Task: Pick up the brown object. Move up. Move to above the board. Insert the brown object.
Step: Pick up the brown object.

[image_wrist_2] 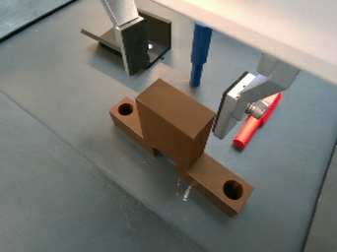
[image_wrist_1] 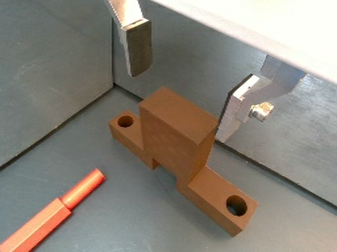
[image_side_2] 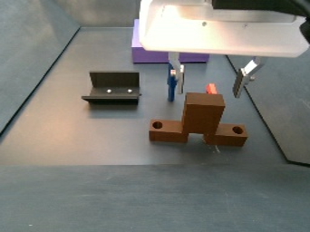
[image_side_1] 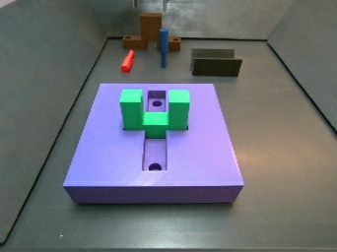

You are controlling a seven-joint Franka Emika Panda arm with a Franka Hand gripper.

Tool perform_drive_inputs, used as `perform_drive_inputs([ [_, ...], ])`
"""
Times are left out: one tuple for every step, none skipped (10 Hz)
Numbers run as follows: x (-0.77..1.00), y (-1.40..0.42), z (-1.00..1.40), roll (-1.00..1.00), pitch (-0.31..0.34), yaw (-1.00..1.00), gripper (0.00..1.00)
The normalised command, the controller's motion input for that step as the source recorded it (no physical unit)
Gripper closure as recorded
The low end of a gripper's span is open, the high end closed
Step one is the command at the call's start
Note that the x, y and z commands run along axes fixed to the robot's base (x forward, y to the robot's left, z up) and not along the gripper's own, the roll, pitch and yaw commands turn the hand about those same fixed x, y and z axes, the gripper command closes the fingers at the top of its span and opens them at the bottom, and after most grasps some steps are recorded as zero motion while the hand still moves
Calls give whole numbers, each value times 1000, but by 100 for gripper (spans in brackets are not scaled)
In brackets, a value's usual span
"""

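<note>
Matte dark grey floor (image_side_2: 72,181), grey walls (image_side_1: 198,15), even light

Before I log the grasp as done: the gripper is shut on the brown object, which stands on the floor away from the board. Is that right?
Not quite. The gripper is open and hangs above the brown object, its fingers clear of the piece, as both wrist views show. The rest holds: the brown object stands on the floor, away from the board.

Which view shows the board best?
A side view: the whole board with its green block and groove. In a side view only a violet corner shows behind the gripper. Both wrist views miss it.
</note>
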Motion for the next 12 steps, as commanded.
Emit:
perform_drive_inputs([
  [94,0,-189,-174,-66,0,0],
  [94,0,-194,-184,-67,0,0],
  [140,0,-183,-194,-64,0,0],
  [149,0,-183,-191,-64,-26,0],
  [117,40,-180,-186,-66,-31,0],
  [131,51,-203,-173,-56,-17,0],
  [137,57,-243,-164,-49,0,0],
  [43,89,-257,-170,-77,-6,0],
  [117,26,-189,-214,-80,0,0],
  [114,0,-243,-193,-77,0,0],
  [80,26,-266,-184,-76,0,0],
  [74,14,-277,-173,-74,0,0],
])
